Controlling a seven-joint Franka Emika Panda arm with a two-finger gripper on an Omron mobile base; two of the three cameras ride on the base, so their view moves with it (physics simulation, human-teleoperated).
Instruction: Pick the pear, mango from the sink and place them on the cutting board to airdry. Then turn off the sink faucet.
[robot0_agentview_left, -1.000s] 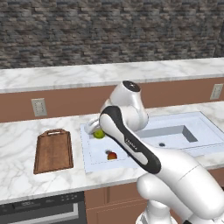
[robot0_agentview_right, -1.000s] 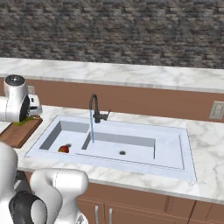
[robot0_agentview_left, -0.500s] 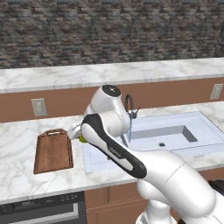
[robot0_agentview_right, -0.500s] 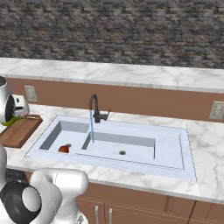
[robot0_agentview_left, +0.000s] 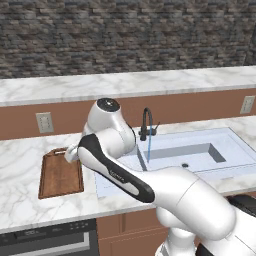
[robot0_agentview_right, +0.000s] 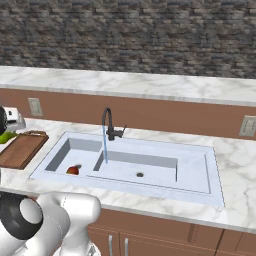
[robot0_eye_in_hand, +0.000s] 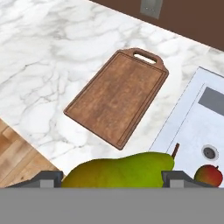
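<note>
The pincer (robot0_eye_in_hand: 111, 176) grips the pear (robot0_eye_in_hand: 118, 169) above the cutting board (robot0_eye_in_hand: 117, 101); the mango (robot0_agentview_right: 73, 170) lies in the sink (robot0_agentview_right: 165, 185).

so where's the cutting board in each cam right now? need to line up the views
Left base view: cutting board at left middle, on the counter left of the sink.
Right base view: at the far left edge, cut off by the frame, left of the sink.
Hand view: centre, slightly above, lying diagonally with its loop handle toward the top.
Shared landmark: the sink's white rim beside the board's long edge.
</note>
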